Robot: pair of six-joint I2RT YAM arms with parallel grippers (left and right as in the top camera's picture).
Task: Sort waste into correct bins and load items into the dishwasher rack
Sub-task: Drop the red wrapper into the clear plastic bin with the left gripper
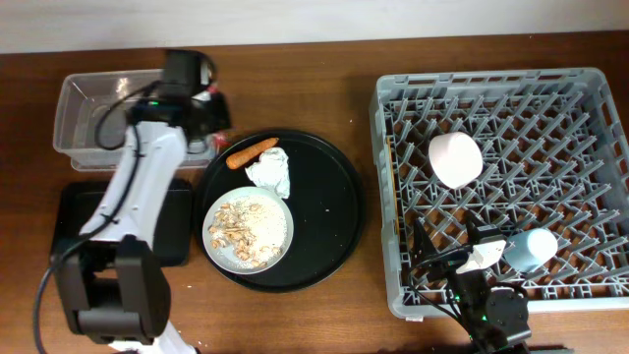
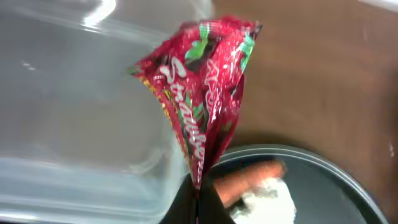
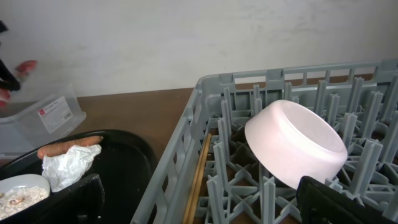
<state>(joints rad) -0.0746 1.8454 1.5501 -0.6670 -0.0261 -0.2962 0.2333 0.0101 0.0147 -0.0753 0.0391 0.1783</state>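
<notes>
My left gripper is shut on the red snack wrapper, which hangs over the right edge of the clear tub; the tub also shows in the left wrist view. The carrot piece and crumpled white napkin lie on the round black tray. The pale plate there holds rice scraps. The white bowl and light-blue cup sit in the grey dishwasher rack. My right gripper is open and empty at the rack's front left, short of the bowl.
The shallow black rectangular tray lies in front of the clear tub, partly under my left arm. The rack's left wall stands between the round tray and my right gripper. Bare wooden table shows between the tray and the rack.
</notes>
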